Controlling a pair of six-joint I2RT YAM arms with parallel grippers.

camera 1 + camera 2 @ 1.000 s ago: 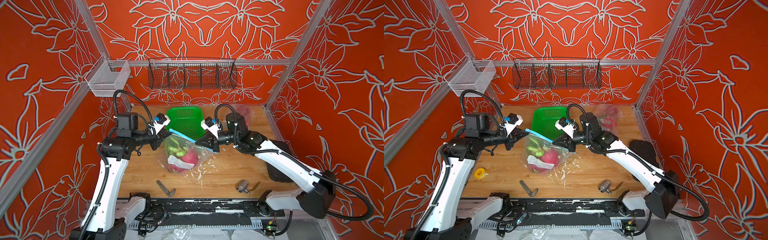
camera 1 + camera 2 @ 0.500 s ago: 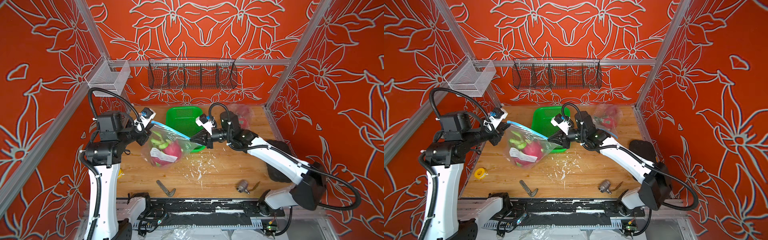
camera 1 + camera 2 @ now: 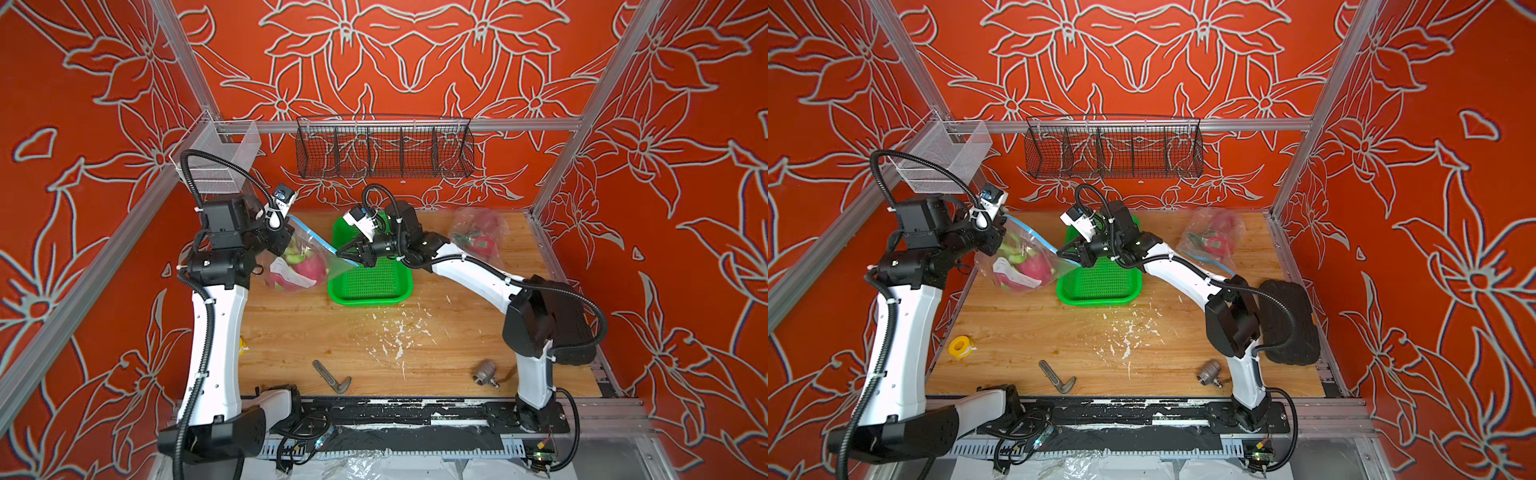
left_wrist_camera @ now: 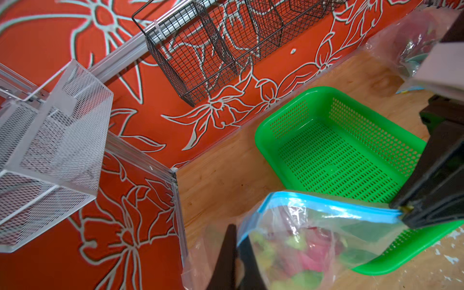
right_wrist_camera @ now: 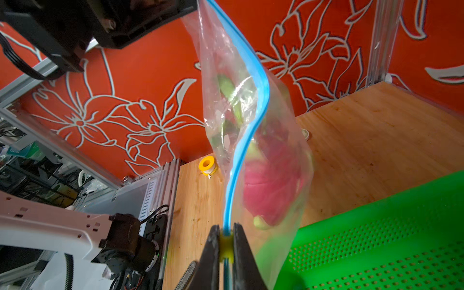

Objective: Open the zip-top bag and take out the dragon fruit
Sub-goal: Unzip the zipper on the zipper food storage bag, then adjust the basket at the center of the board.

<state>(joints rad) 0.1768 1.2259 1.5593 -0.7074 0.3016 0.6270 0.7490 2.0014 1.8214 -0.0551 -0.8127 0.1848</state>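
Front edge of the wooden bench (image 3: 291, 332): grey L-shaped metal bracket (image 3: 332, 376), small metal pipe fitting (image 3: 485, 372) to its right, yellow tape roll (image 3: 961, 346) near the left arm. White flecks (image 3: 399, 332) are scattered mid-bench. Further in, a clear zip-top bag (image 3: 316, 249) hangs between both arms, just left of a green perforated plastic basket (image 3: 365, 298). The bag's right end overlaps the basket in both top views. Pink dragon fruit (image 3: 311, 268) with green scales sits low in the bag, white label (image 3: 291, 272) beside it. Left end effector (image 4: 234, 253): fingers together, clamped on the bag's upper corner by the end of the blue zip strip (image 4: 326, 204). Right end effector (image 5: 226, 241): clamped on the strip's lower end, over the basket, with a small yellow piece between its fingers. Strip runs slanted and reads as one line, so the mouth looks shut. Can't tell if the bag's bottom touches the bench. Far right: second clear plastic bag (image 3: 478, 237) with pink fruit, lying on the bench. Back wall: black wire basket (image 3: 384, 149). White mesh basket (image 3: 220, 166) hangs at the rear left rail.
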